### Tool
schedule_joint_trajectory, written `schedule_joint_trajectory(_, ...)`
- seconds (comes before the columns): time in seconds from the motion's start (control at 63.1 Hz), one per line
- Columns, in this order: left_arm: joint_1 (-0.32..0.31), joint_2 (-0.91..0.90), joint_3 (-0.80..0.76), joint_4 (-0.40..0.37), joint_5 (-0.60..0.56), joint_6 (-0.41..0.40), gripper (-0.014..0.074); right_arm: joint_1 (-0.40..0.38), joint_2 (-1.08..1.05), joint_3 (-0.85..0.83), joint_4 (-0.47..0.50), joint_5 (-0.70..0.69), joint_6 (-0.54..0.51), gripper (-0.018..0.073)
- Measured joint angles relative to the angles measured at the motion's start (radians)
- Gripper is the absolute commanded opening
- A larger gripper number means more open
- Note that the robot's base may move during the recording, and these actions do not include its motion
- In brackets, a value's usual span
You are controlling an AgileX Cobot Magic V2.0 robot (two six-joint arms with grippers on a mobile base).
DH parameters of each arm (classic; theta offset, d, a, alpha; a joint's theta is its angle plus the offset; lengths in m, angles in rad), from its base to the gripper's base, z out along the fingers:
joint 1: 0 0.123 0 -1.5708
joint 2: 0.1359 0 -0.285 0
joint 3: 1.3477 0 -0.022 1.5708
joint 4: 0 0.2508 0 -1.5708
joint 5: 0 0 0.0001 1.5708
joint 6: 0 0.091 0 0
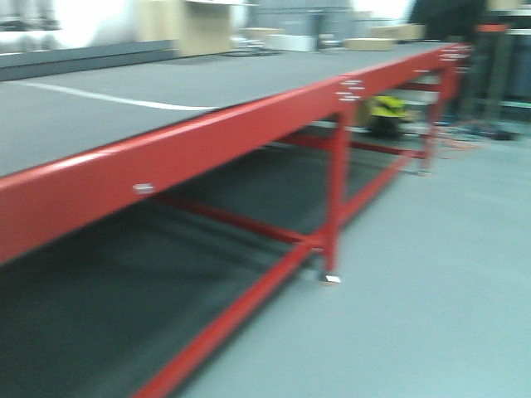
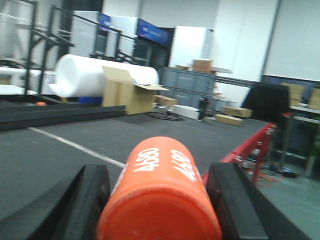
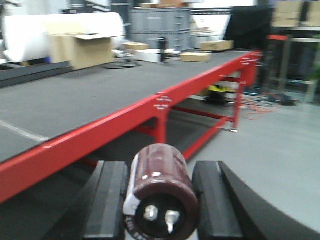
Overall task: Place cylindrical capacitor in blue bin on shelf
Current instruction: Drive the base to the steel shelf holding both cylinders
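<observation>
Right wrist-mounted view: right tool (image 3: 160, 205) is closed on the capacitor (image 3: 161, 192), a maroon can with its two terminals facing the camera. It is clamped between the black fingers (image 3: 107, 200). The capacitor is held off the bench (image 3: 100, 132), outside the red rail on the floor side.

Left wrist-mounted view: left tool (image 2: 159, 200) grips an orange cylinder (image 2: 160, 185) marked 4680. The bench mat lies ahead of it.

Exterior front-facing view: blurred. Only the bench shows, its red rail running off to the right.

Shelf and blue bin appear in no view.

Judgement: the step in hand is carry. The grasp is made and placement has not begun. The blur hints at motion, but I cannot confirm it.

Next move calls for:
- turning away from the bench until the shelf and blue bin come into view;
- lining the right tool up over the bin mouth;
- lowering before release, since a smooth round can is likely to roll or bounce if dropped from high up.
</observation>
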Motion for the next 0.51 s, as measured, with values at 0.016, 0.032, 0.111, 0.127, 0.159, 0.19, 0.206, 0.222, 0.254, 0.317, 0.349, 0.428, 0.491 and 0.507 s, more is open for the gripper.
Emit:
schedule_joint_trajectory(0.016,0.000,0.000,0.000,0.000,0.000,0.000,-0.0111,0.000,0.000,0.000,0.000,0.000,0.000,-0.0167)
schedule_joint_trajectory(0.032,0.000,0.000,0.000,0.000,0.000,0.000,-0.0111,0.000,0.000,0.000,0.000,0.000,0.000,-0.0167)
schedule_joint_trajectory(0.111,0.000,0.000,0.000,0.000,0.000,0.000,-0.0111,0.000,0.000,0.000,0.000,0.000,0.000,-0.0167)
schedule_joint_trajectory(0.127,0.000,0.000,0.000,0.000,0.000,0.000,-0.0111,0.000,0.000,0.000,0.000,0.000,0.000,-0.0167)
schedule_joint_trajectory(0.159,0.000,0.000,0.000,0.000,0.000,0.000,-0.0111,0.000,0.000,0.000,0.000,0.000,0.000,-0.0167)
schedule_joint_trajectory(0.19,0.000,0.000,0.000,0.000,0.000,0.000,-0.0111,0.000,0.000,0.000,0.000,0.000,0.000,-0.0167)
schedule_joint_trajectory(0.206,0.000,0.000,0.000,0.000,0.000,0.000,-0.0111,0.000,0.000,0.000,0.000,0.000,0.000,-0.0167)
schedule_joint_trajectory(0.222,0.000,0.000,0.000,0.000,0.000,0.000,-0.0111,0.000,0.000,0.000,0.000,0.000,0.000,-0.0167)
schedule_joint_trajectory(0.254,0.000,0.000,0.000,0.000,0.000,0.000,-0.0111,0.000,0.000,0.000,0.000,0.000,0.000,-0.0167)
schedule_joint_trajectory(0.317,0.000,0.000,0.000,0.000,0.000,0.000,-0.0111,0.000,0.000,0.000,0.000,0.000,0.000,-0.0167)
schedule_joint_trajectory(0.349,0.000,0.000,0.000,0.000,0.000,0.000,-0.0111,0.000,0.000,0.000,0.000,0.000,0.000,-0.0167)
schedule_joint_trajectory(0.428,0.000,0.000,0.000,0.000,0.000,0.000,-0.0111,0.000,0.000,0.000,0.000,0.000,0.000,-0.0167)
schedule_joint_trajectory(0.491,0.000,0.000,0.000,0.000,0.000,0.000,-0.0111,0.000,0.000,0.000,0.000,0.000,0.000,-0.0167)
schedule_joint_trajectory(0.507,0.000,0.000,0.000,0.000,0.000,0.000,-0.0111,0.000,0.000,0.000,0.000,0.000,0.000,-0.0167)
